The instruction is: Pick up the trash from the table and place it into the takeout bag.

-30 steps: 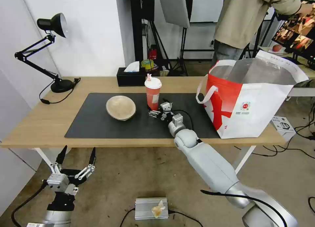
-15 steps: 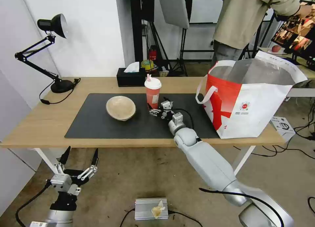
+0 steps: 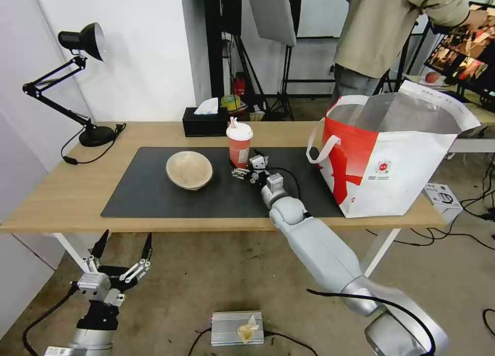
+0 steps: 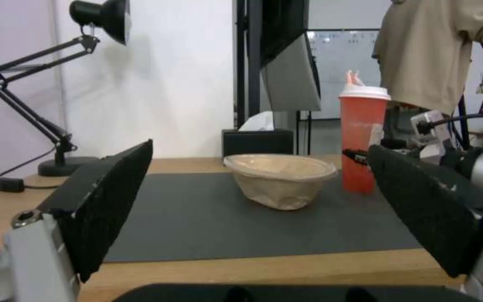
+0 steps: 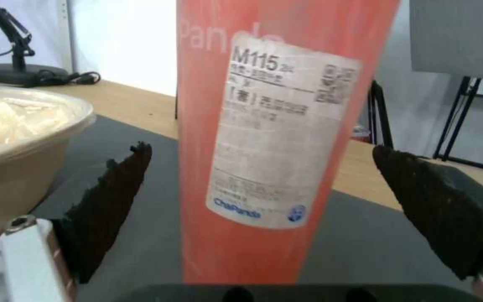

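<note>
On the table's dark mat (image 3: pixel 154 196), the right gripper (image 3: pixel 242 171) is wide open around the red cup (image 3: pixel 240 145), ready to squeeze it.

Illumination was bright, even and diffuse across all three views. Shadows under the beige bowl (image 3: pixel 189 169) and red cup (image 3: pixel 239 145) on the dark mat (image 3: pixel 154 196) were faint and soft-edged. The desk lamp (image 3: pixel 82 39) showed no glow. Mild sheen was noted on the takeout bag (image 3: pixel 392 155) foil lining. The head view bowed straight lines toward its edges. In the right wrist view the cup label (image 5: pixel 278 138) was soft and the fingertips (image 5: pixel 113 197) blurred.
</note>
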### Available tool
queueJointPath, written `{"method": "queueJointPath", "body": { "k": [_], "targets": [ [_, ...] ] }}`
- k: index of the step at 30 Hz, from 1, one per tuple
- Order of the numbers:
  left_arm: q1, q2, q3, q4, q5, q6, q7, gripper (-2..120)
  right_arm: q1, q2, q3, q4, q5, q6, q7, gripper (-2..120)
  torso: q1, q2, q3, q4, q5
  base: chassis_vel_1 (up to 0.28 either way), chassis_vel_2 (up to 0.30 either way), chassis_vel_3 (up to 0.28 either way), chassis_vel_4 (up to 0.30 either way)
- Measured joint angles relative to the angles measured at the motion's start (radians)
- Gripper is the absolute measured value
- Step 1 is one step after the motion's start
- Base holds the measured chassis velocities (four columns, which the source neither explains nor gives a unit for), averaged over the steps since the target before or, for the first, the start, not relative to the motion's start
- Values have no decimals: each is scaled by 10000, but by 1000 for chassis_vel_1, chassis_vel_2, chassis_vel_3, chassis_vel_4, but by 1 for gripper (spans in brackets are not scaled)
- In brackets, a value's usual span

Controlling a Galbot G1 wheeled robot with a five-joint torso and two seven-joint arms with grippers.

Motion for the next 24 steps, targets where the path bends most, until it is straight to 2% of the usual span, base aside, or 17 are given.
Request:
{"method": "queueJointPath", "body": {
  "k": [14, 24],
  "targets": [
    [3, -55, 4, 56, -6, -49, 10, 100, 265, 598, 379, -945, -484, 292, -200, 100, 0, 0, 0, 0, 1, 0, 0, 0, 0],
    [-5, -66, 24, 93, 5, -68, 14, 100, 279, 658, 557, -1044, -679, 421, -268, 100, 3, -4, 4, 5, 5, 0, 0, 0, 0]
  ]
}}
